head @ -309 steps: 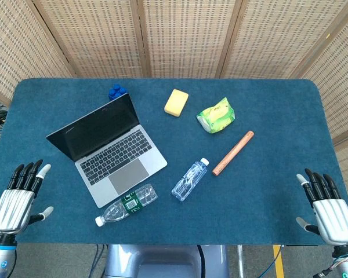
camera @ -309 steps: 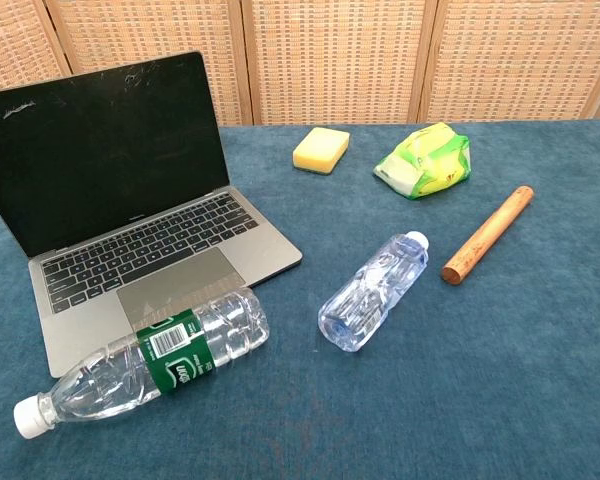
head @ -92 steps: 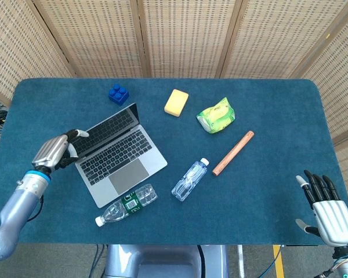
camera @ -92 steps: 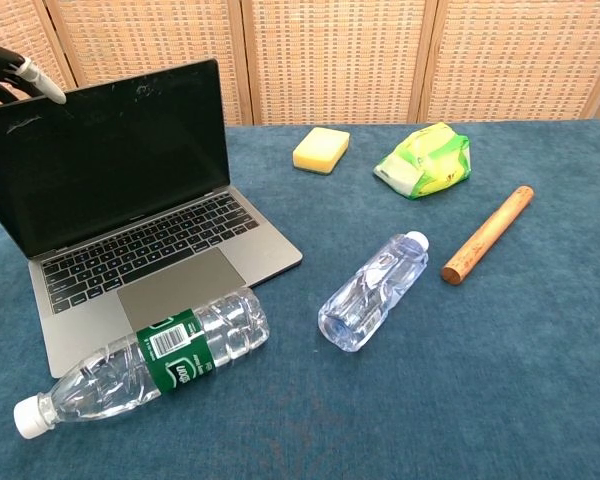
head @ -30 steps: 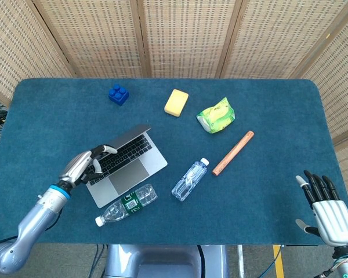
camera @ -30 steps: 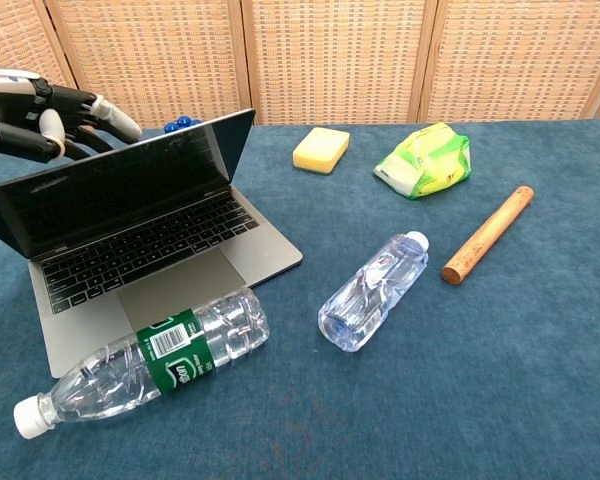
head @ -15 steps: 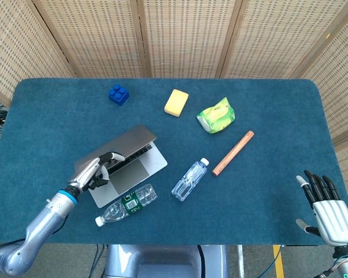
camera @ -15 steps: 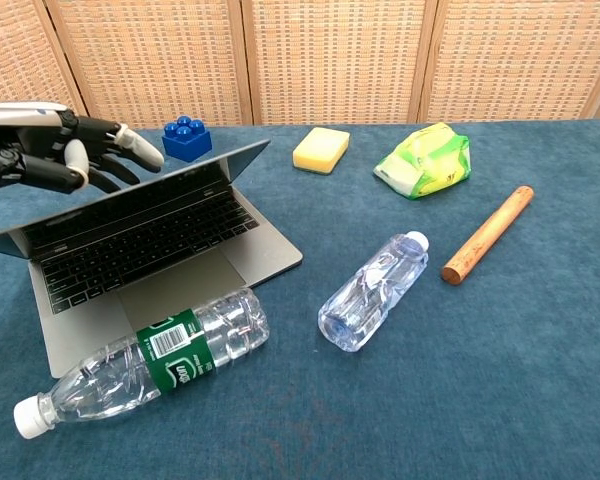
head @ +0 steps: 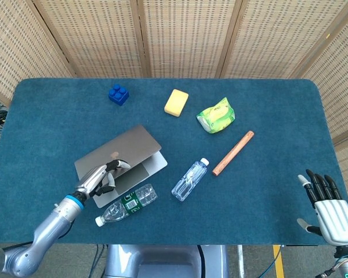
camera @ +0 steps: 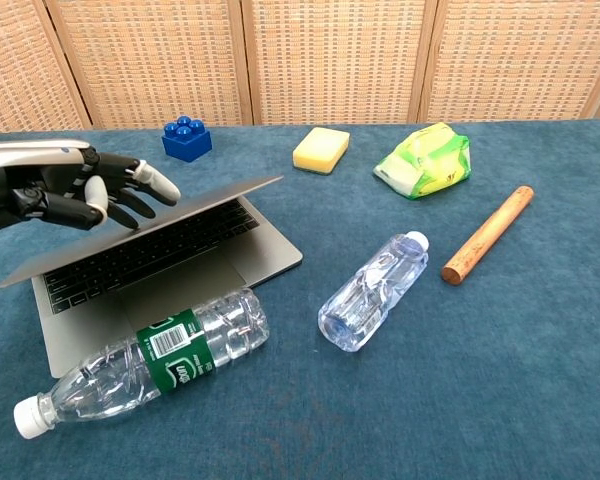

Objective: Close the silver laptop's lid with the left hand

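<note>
Chest view puts our left hand (camera: pixel 75 195) on the back of the silver laptop's lid (camera: pixel 145 232), fingers curled over its free edge and gripping nothing; it presses rather than grips. From the head view the same hand (head: pixel 101 178) sits at the lid's near left corner, with the lid (head: pixel 117 152) tilted low over the keyboard deck and a narrow wedge of gap left. We judge the closing to be nearly done.

The laptop lies on the left half of the blue table (head: pixel 267 110), angled, its front edge touching or just beside a green-labelled water bottle (camera: pixel 145 358) lying on its side. We cannot tell whether the bottle actually bears on the deck.

We expect the lid to be stiff, thin and smooth metal, so the fingers may slide on it; the hinge should give steady resistance and then drop the last bit. The screen behind it is fragile, so pressing flat near the free edge, away from the hinge, seems best, with fingertips kept clear of the closing gap.

Further out lie a clear, unlabelled bottle (camera: pixel 371 291), a wooden rod (camera: pixel 487 234), a green packet (camera: pixel 424 160), a yellow sponge (camera: pixel 320 150) and a blue brick (camera: pixel 185 138). Our right hand (head: pixel 327 209) hovers over the table's near right corner, fingers spread, holding nothing.
</note>
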Robot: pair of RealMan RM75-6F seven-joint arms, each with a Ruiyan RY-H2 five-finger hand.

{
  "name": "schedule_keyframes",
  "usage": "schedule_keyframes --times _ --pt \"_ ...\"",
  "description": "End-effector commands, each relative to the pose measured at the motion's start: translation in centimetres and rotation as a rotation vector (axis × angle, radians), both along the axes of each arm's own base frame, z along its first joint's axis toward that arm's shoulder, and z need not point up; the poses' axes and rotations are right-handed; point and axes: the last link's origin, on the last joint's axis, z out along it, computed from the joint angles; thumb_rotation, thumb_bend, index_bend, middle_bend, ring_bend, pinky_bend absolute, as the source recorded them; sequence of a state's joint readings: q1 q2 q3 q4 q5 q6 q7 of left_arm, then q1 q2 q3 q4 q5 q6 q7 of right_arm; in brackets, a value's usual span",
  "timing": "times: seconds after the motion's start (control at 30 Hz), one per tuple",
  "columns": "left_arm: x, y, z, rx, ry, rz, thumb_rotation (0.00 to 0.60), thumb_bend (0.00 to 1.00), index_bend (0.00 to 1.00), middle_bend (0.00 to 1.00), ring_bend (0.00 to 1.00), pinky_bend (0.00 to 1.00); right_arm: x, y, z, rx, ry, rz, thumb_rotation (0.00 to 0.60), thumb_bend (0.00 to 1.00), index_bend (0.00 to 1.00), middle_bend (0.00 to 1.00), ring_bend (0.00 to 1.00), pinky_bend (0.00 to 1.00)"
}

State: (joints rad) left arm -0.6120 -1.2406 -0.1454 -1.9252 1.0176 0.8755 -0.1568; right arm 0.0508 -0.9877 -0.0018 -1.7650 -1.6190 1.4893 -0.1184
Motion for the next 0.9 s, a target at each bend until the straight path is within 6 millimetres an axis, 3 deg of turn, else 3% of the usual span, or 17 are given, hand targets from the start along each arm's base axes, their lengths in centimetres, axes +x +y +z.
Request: schedule_keyframes --times 0.03,0.9 --pt "-0.1 -0.1 -0.3 -0.006 0.004 0.003 0.600 1.00 0.26 0.20 0.19 0.17 0.0 0.0 0.0 0.000 0.000 0.000 0.600 0.00 0.00 0.00 0.00 0.00" --pt "-1.1 -1.1 -2.5 -0.063 0.022 0.021 0.600 1.00 0.26 0.20 0.19 0.17 -0.3 -0.2 -0.1 0.014 0.005 -0.018 0.600 0.00 0.00 0.00 0.00 0.00"
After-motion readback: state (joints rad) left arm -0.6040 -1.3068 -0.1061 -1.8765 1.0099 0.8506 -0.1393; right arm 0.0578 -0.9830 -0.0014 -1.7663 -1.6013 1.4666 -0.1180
